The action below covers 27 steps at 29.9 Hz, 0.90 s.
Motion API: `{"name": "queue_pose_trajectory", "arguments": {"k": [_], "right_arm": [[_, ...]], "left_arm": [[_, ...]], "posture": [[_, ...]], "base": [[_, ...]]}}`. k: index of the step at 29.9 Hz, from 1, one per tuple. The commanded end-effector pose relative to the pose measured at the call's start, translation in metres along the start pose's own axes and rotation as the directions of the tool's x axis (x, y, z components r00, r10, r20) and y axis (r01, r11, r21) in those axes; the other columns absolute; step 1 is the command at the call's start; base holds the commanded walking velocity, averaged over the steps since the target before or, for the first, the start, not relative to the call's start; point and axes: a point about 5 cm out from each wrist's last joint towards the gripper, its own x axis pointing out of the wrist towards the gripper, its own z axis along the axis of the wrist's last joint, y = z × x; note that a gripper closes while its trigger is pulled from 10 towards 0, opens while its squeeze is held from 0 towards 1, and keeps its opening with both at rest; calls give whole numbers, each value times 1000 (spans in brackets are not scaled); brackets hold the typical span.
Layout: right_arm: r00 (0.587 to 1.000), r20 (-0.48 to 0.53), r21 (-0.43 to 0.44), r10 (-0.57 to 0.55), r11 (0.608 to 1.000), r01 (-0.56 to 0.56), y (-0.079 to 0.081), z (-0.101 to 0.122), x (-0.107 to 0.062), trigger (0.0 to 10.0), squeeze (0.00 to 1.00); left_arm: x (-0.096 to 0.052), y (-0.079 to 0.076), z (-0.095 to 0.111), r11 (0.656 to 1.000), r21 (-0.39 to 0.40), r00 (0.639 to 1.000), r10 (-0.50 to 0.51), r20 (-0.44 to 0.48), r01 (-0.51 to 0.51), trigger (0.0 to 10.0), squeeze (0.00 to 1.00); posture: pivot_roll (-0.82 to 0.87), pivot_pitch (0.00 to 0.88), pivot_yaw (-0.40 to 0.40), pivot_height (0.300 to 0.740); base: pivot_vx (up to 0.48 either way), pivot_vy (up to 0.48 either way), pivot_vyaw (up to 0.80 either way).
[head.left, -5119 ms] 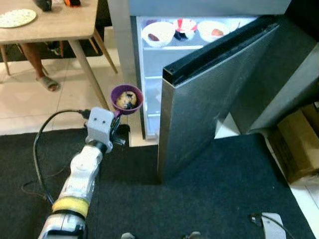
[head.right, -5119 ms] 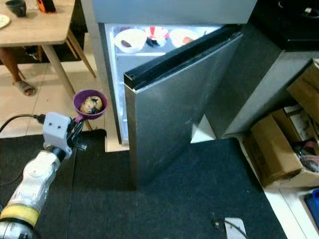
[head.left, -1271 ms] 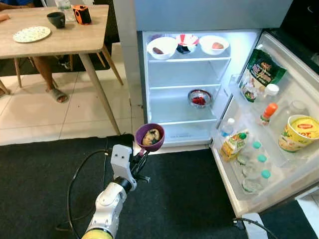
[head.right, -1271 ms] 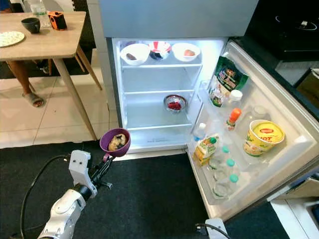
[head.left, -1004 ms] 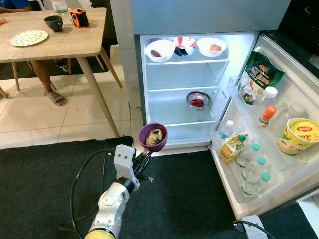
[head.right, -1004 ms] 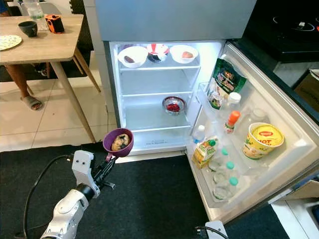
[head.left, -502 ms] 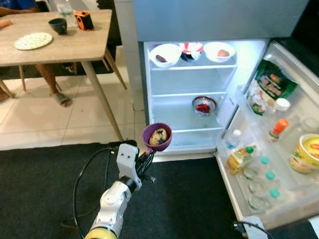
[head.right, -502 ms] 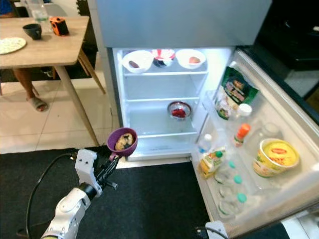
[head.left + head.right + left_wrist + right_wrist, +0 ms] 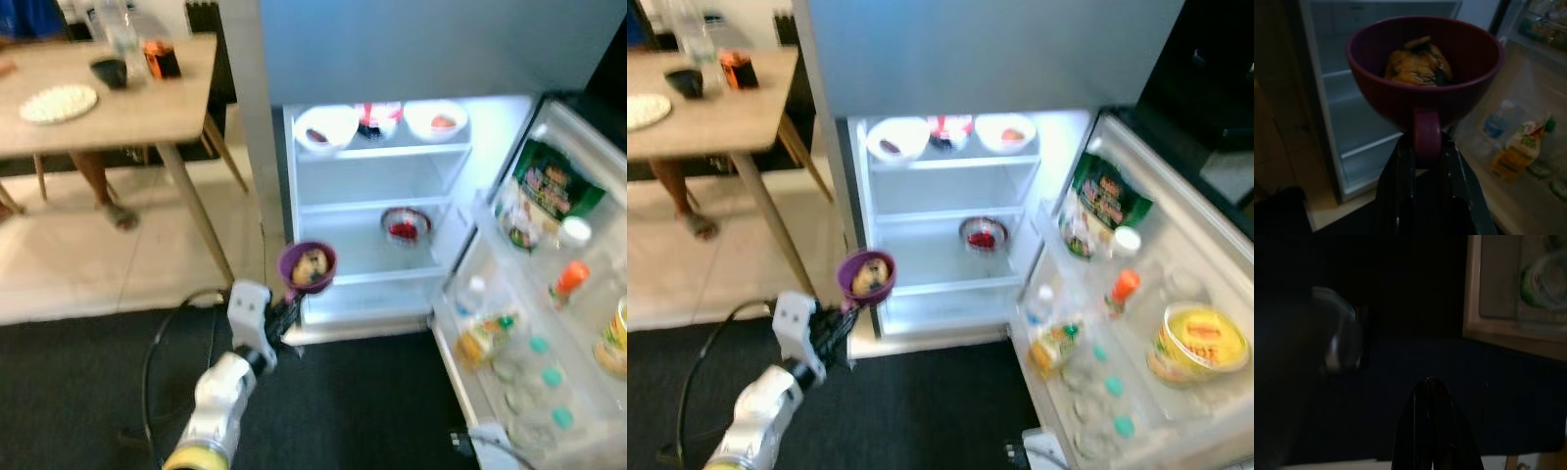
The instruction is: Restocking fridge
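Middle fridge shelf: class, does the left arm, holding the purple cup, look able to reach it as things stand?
Probably yes. The fridge door stands wide open, the left gripper holds the purple cup just before the middle shelf, whose left side is bare beside a small bowl.

Both eye views soft w/ motion blur, brightest at centre where the lit fridge interior [image 9: 377, 186] glows white, dark carpet [image 9: 88, 392] along bottom; left wrist view dim, right wrist view nearly black.

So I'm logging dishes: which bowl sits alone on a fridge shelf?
The small bowl with red contents, alone on the middle shelf; three bowls share the top shelf.
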Motion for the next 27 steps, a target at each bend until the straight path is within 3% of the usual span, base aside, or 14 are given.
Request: {"name": "queue_pose_trajectory", "arguments": {"k": [1, 27], "right_arm": [[1000, 3, 2, 0, 1000, 0, 1, 2, 0, 10000, 0], [1000, 4, 7, 1, 1000, -1, 1, 2, 0, 10000, 0]], "left_arm": [[1, -2, 2, 1000, 1, 1000, -9, 14, 9, 10000, 0], [3, -5, 1, 1000, 0, 1000, -25, 14, 25, 10000, 0]], "posture": [[-70, 101, 4, 740], [-75, 101, 4, 740]], "base": [[319, 0, 0], [323, 0, 0]]}}
